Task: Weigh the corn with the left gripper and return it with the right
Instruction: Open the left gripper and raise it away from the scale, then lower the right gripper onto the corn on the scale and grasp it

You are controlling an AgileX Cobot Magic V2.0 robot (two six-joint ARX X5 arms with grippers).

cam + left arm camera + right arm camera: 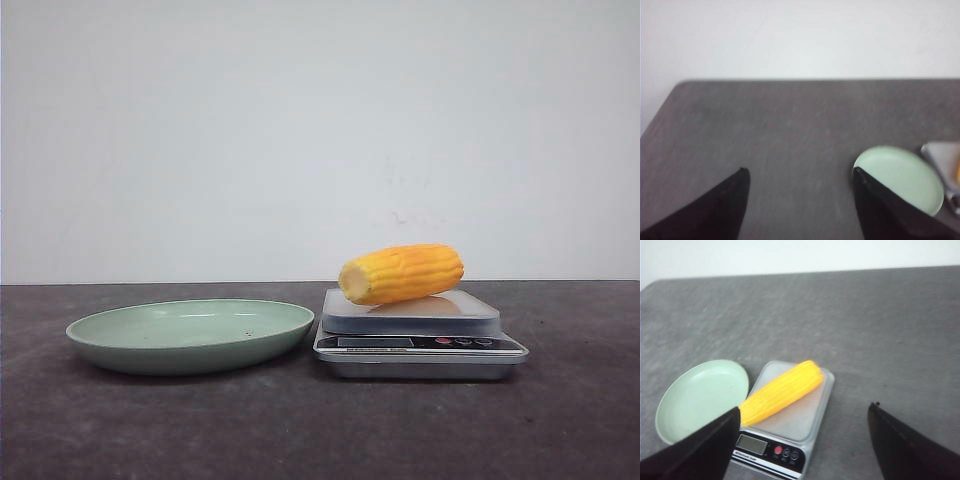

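Both tools hang wide open and empty, the right tool (800,440) still away from the corn (780,392) on the scale (790,432); an off-centre pinch could roll it off.

dark table (560,430), green plate (190,335), scale (420,345)

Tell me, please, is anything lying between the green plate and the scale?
Nothing. The front view shows the green plate beside the scale, its rim nearly touching it, with no object between; the corn rests on top.
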